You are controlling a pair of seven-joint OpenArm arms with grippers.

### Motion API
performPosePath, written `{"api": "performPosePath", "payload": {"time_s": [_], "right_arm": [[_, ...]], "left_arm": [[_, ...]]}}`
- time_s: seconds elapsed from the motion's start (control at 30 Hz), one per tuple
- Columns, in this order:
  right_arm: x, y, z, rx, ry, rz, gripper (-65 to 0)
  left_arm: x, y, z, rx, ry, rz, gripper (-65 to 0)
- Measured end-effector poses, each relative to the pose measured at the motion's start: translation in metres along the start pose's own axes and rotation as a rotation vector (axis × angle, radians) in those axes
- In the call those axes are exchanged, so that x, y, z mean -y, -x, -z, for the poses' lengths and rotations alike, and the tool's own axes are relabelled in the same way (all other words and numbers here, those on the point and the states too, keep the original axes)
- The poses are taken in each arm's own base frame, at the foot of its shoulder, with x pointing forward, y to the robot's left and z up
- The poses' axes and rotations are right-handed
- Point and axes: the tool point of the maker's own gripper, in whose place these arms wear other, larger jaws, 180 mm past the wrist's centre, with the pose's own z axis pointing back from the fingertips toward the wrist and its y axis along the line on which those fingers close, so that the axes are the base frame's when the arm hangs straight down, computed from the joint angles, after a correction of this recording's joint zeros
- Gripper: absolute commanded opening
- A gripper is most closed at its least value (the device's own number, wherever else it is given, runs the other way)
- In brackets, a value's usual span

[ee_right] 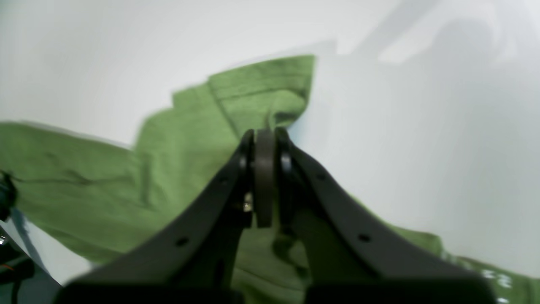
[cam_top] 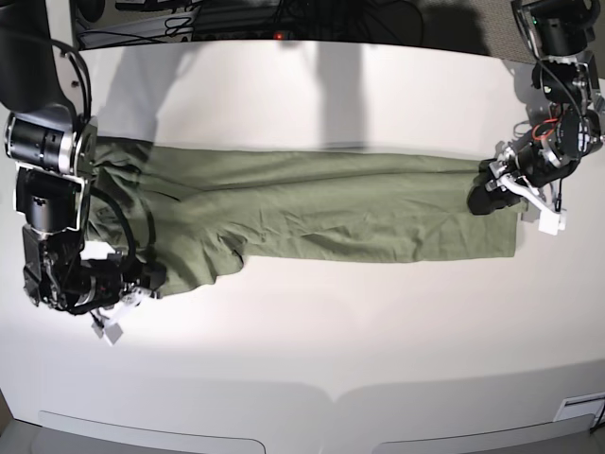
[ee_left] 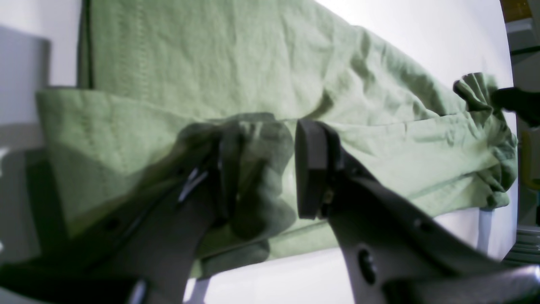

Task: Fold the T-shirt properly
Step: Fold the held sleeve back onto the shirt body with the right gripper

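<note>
Both arms are mostly black with silver ribbed motor housings and loose black cables looping along the joints. The right gripper (ee_right: pixel 264 139) has dark grey curved fingers with small round screw holes, and the left gripper (ee_left: pixel 270 164) wears flat black rubber pads (ee_left: pixel 310 169).

You see a white bench (cam_top: pixel 312 331) filling the base view; across its middle the green T-shirt (cam_top: pixel 321 213) lies stretched left to right, wrinkled, one sleeve flaring toward the lower left.
</note>
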Motion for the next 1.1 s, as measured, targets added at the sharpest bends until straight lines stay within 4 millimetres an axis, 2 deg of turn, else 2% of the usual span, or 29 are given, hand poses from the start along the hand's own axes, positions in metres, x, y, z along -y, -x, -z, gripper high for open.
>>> {"api": "performPosePath", "payload": {"time_s": [0.2,0.37,0.6,0.8,0.9,1.1], "right_arm": [[-0.016,-0.011,-0.017,-0.009,-0.052,-0.031,-65.0],[-0.028,-0.009,-0.028,-0.015,-0.127,-0.028,-65.0],[-0.029,0.022,-0.04,-0.085,-0.222,0.01,-65.0],[-0.033,0.035,-0.055,-0.038,-0.304,0.01,-65.0],[-0.032,0.042,-0.064,-0.021,-0.299,-0.024,-65.0],[-0.017,0.07,-0.076,-0.064,-0.231,-0.074,-65.0]], "left_arm": [[0.0,0.0,0.0,0.0,0.0,0.0,-42.8],[0.0,0.0,0.0,0.0,0.001,0.0,-42.8],[0.0,0.0,0.0,0.0,0.001,0.001,-42.8],[0.0,0.0,0.0,0.001,0.0,0.001,-42.8],[0.0,0.0,0.0,0.001,0.0,0.002,-42.8],[0.0,0.0,0.0,0.001,0.0,0.002,-42.8]]}}
